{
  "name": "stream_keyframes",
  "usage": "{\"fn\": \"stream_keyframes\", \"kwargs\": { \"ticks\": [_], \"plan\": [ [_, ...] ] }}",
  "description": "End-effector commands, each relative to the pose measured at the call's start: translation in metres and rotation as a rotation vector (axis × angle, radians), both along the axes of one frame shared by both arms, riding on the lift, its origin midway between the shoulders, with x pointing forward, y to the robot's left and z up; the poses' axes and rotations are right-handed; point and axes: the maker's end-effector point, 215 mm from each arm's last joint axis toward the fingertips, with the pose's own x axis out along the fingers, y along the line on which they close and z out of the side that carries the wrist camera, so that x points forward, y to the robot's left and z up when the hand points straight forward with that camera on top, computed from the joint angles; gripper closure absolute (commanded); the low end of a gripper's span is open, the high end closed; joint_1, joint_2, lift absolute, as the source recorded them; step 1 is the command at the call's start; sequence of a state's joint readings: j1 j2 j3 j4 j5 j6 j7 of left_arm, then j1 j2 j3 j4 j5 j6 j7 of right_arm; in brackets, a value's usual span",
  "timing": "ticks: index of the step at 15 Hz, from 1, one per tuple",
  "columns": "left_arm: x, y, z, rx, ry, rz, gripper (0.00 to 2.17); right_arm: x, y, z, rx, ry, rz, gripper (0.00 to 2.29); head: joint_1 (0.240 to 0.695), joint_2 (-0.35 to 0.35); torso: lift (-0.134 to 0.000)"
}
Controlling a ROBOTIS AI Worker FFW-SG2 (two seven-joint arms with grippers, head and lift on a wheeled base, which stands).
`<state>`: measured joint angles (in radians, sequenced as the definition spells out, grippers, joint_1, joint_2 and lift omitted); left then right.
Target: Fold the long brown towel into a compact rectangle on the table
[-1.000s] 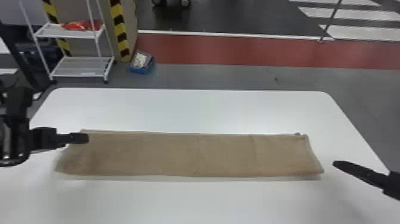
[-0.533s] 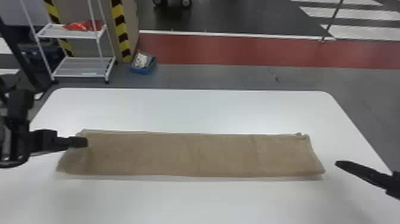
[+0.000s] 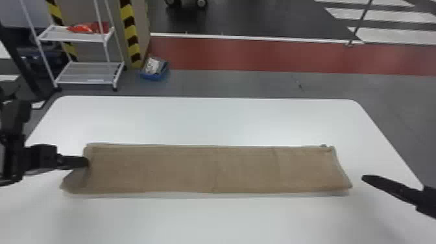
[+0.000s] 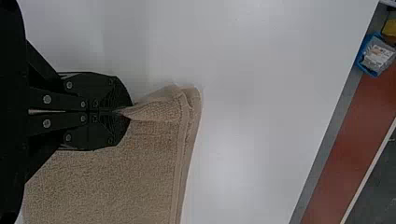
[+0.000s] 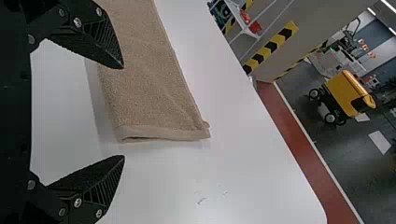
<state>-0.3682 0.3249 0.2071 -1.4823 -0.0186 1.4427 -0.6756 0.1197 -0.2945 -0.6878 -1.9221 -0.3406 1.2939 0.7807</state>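
Head view, clock laid flat on the white table, center at mid-towel, 12 = far edge. Long brown towel lies lengthwise, 9 to 3 o'clock, long sides roughly straight, one long strip. Its 9 o'clock end is uneven, slanting at the 8 o'clock corner; a small nub pokes out at the far corner, between 2 and 3 o'clock.

Left gripper is at the 9 o'clock end. Left wrist view: its fingers are clenched, grasping a pinch of towel that draws up to a point; the cloth by the pinch is creased, with layered edges at the hem.

Right gripper is at 3 o'clock, just beyond that end, apart from the towel. Right wrist view: fingers released, spread wide, with the hemmed end near them.

Background: white wire shelf with red packaging on top, about 10 o'clock past the table; blue bin on the floor, 11 o'clock; red floor strip runs across 12 and 1 o'clock.
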Motion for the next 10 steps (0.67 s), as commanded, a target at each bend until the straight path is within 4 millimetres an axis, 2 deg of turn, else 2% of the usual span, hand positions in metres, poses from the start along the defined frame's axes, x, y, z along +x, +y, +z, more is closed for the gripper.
{"fn": "stream_keyframes", "kwargs": {
  "ticks": [1,4,7,10],
  "plan": [
    [-0.002,0.002,0.003,-0.001,-0.008,-0.002,1.89,0.000,0.001,0.000,0.002,0.000,0.000,0.23,0.695,-0.076,-0.123],
    [-0.015,0.015,0.025,-0.049,-0.044,0.000,1.89,0.000,-0.001,0.000,0.002,-0.002,-0.006,0.23,0.695,-0.074,-0.123],
    [-0.042,0.034,0.050,-0.092,-0.073,0.015,1.89,0.000,-0.001,0.000,0.004,-0.002,-0.005,0.23,0.695,-0.063,-0.123],
    [-0.046,0.051,0.087,-0.086,-0.136,0.013,1.89,0.000,0.003,0.000,0.006,-0.002,0.001,0.23,0.695,-0.043,-0.123]
  ]
}}
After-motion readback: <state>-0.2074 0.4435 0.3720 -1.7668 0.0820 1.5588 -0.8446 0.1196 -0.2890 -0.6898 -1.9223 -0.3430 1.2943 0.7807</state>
